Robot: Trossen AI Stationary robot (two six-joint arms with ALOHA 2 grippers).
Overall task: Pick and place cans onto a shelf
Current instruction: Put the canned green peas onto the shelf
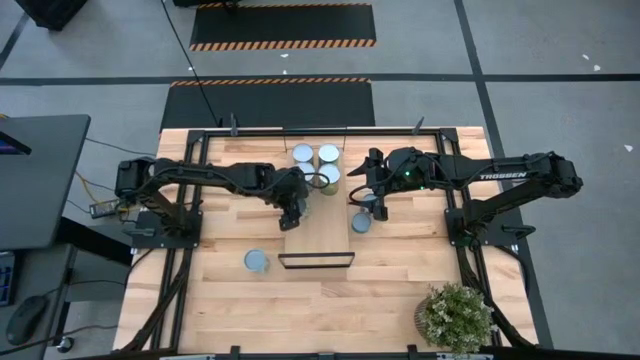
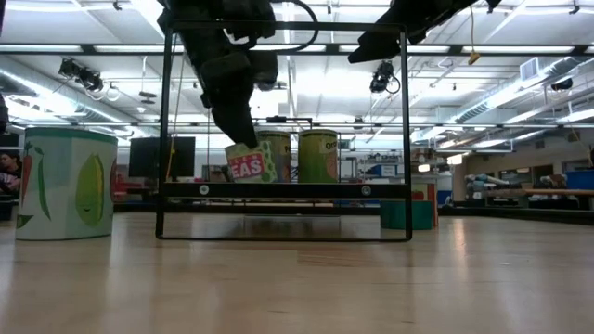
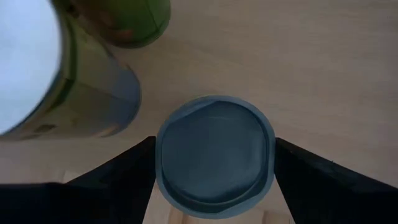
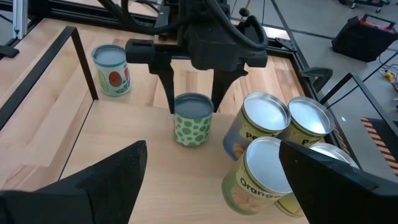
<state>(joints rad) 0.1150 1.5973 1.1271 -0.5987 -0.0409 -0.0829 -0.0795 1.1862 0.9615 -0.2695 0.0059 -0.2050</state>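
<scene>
- The left gripper (image 4: 193, 106) is over the shelf (image 1: 325, 232), its jaws closed on either side of a pea can (image 4: 191, 119).
- The low view shows that can tilted, its base seemingly just off the shelf, so it looks not yet set down.
- A cluster of cans (image 1: 316, 164) stands at the shelf's far end, just beside the pea can.
- The right gripper (image 1: 366, 205) hangs beside the shelf's right edge, its jaws spread wide and empty, above another can (image 1: 362, 221) standing on the table (image 1: 400, 290).
- One more can (image 1: 256, 261) stands alone on the table to the left of the shelf's near end, by the black lip (image 1: 316, 261).
- Risk one, as I judge it: letting go while the pea can leans could make it rock or topple.
- Risk two: it sits so close to the cluster that any sideways drift of the left gripper could knock a neighbour.
- Risk three: both arms crowd the shelf's far end, so a reach by the right gripper could clip the left.
</scene>
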